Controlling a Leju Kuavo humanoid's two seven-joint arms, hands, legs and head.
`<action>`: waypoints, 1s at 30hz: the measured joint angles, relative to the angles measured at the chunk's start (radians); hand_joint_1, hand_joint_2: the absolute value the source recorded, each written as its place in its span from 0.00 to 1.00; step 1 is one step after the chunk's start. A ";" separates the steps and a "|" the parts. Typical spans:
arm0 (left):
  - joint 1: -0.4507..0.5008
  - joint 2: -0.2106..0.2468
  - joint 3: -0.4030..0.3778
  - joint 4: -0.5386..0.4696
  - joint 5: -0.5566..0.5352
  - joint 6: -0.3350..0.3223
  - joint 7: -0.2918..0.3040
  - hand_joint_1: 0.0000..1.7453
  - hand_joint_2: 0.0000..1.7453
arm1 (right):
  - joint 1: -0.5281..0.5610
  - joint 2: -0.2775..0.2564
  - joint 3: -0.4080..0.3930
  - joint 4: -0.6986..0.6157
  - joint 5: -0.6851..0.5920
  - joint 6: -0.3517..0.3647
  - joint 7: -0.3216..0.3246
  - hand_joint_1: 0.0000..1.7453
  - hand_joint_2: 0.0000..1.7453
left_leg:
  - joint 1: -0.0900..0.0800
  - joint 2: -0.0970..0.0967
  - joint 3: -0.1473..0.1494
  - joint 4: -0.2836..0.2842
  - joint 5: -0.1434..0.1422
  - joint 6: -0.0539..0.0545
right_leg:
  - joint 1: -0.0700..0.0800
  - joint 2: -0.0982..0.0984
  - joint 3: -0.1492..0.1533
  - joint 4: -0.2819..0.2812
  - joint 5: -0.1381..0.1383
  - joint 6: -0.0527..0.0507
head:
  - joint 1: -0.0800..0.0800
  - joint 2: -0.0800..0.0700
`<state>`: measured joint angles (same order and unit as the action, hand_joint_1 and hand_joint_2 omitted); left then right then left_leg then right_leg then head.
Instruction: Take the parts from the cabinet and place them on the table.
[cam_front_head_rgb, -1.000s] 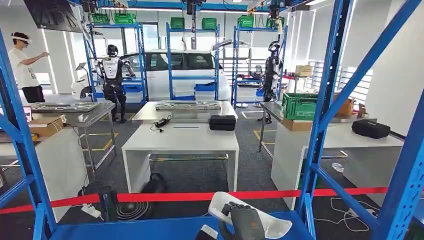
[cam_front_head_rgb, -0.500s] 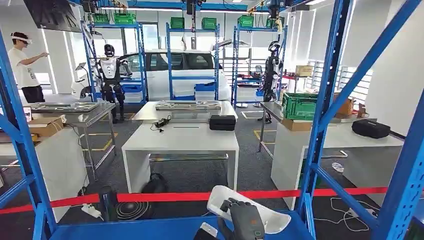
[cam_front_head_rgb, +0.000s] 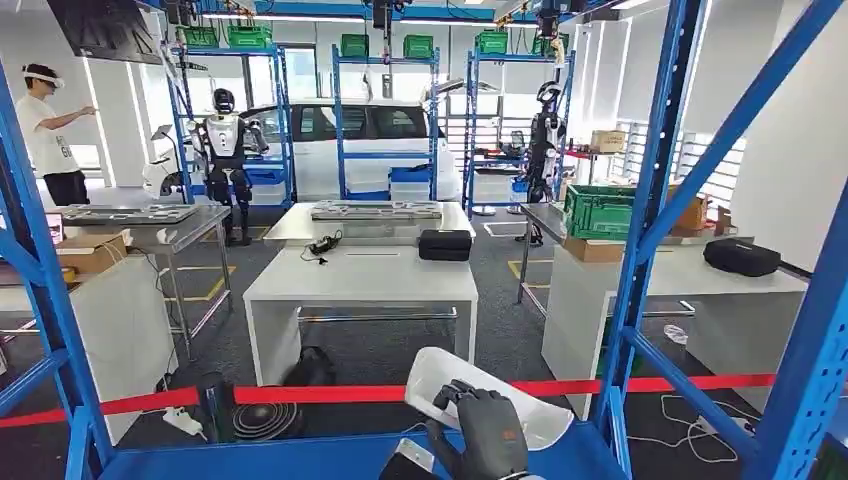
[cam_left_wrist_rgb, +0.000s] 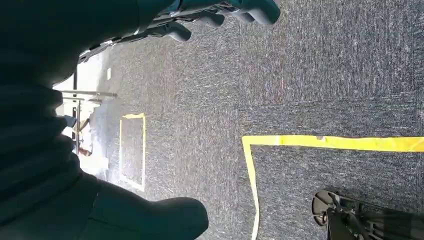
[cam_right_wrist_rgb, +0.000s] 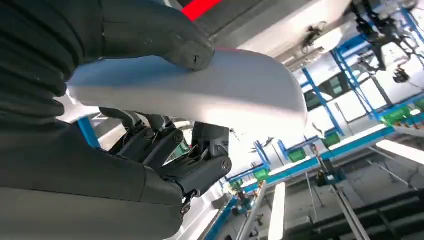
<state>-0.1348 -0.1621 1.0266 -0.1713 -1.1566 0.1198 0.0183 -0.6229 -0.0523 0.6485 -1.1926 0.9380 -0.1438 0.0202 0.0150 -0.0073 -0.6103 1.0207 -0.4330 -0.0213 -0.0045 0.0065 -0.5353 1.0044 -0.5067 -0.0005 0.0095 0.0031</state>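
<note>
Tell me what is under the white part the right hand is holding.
Under the white part the blue shelf shows, with red tape behind. The right hand covers the part's lower middle, so any contact with the shelf is hidden.

**Item Count**

- White curved part: one, gripped by the right hand.
- Left hand: one, fingers apart.
- White tables: two in the centre, one to the right, one to the left.
- Green crate on table: one.
- Black cases: two.
- Other humanoid robots: two.
- Person: one.
- White car: one.
</note>
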 joint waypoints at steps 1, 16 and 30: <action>0.000 0.000 0.000 0.000 -0.002 0.000 0.002 0.00 1.00 | 0.008 -0.002 0.002 -0.028 -0.002 0.001 0.005 1.00 1.00 | 0.000 0.000 0.000 0.000 0.000 0.000 | 0.000 0.000 0.000 0.000 0.000 0.000 | 0.000 0.000; 0.008 0.001 0.000 0.000 -0.033 -0.016 0.065 0.00 1.00 | 0.118 -0.016 0.038 -0.237 -0.030 -0.029 -0.097 1.00 1.00 | 0.001 0.002 0.005 -0.014 0.008 0.019 | -0.004 0.001 0.005 -0.005 0.004 0.018 | -0.001 0.000; -0.001 0.000 0.000 -0.002 -0.045 -0.028 0.066 0.00 1.00 | 0.168 -0.034 0.083 -0.310 0.002 -0.014 -0.090 1.00 1.00 | 0.005 0.005 -0.047 0.008 0.048 -0.026 | -0.006 0.002 -0.005 0.042 -0.026 -0.011 | -0.001 0.000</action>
<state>-0.1359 -0.1625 1.0266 -0.1728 -1.2020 0.0919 0.0843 -0.4546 -0.0858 0.7313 -1.5023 0.9403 -0.1579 -0.0694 0.0196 -0.0027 -0.6571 1.0287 -0.3846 -0.0476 -0.0108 0.0082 -0.5403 1.0462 -0.5330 -0.0114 0.0088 0.0031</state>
